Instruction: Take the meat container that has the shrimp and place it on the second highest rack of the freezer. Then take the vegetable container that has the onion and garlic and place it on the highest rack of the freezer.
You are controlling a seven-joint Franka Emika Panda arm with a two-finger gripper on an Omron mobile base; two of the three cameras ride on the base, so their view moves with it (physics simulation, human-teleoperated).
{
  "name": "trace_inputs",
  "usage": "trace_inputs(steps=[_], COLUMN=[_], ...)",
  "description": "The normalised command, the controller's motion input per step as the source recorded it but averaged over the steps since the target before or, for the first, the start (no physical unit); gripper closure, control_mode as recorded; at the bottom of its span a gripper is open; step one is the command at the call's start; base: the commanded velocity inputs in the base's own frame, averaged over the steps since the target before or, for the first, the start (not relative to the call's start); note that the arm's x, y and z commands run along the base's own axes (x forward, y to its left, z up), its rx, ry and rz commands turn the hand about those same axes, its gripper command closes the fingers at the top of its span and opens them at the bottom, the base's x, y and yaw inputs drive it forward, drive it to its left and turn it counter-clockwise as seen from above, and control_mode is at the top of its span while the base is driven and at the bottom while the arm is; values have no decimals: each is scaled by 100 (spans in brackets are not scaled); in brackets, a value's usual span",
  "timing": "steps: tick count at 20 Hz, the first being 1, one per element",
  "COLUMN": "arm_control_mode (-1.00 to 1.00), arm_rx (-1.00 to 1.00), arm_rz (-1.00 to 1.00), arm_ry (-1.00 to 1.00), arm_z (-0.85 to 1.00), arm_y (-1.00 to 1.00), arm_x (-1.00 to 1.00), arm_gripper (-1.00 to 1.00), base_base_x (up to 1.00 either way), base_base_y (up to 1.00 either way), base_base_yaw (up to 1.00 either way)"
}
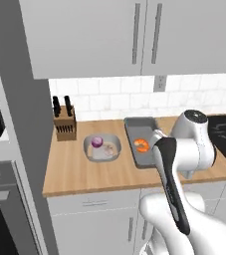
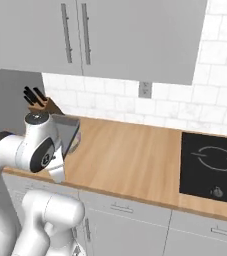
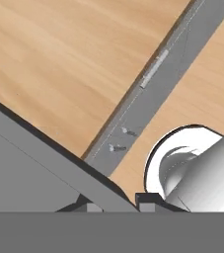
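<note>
Tool (image 3: 114, 206) pinched on rim of shrimp tray (image 1: 134, 130), at 3 o'clock from onion bowl (image 1: 102, 148). Could tip, spilling shrimp (image 1: 142, 145) on bench (image 1: 79, 172).

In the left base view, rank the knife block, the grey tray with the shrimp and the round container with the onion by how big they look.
1. Grey tray, partly hidden by the arm, still the largest.
2. Round container with the onion.
3. Knife block.
The last two look close in size; the block stands farther back, so that order is unsure.
</note>
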Motion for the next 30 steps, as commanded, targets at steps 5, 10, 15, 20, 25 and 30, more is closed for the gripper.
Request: trace_inputs(steps=[5,10,15,20,25,30], arm_control_mode=[100,100,100,100,100,100], arm_rx=[0,0,0,0,0,0], arm_rz=[0,0,0,0,0,0], arm_ry=[0,0,0,0,0,0], arm_z=[0,0,0,0,0,0], arm_y=[0,0,0,0,0,0], arm_x=[0,0,0,0,0,0], arm_gripper=[100,100,100,100,100,100], base_base_x=[-57,-20,38,79,9,17], base_base_y=[34,64,100,100,100,100], base_base_yaw=[76,81,43,21,47,37])
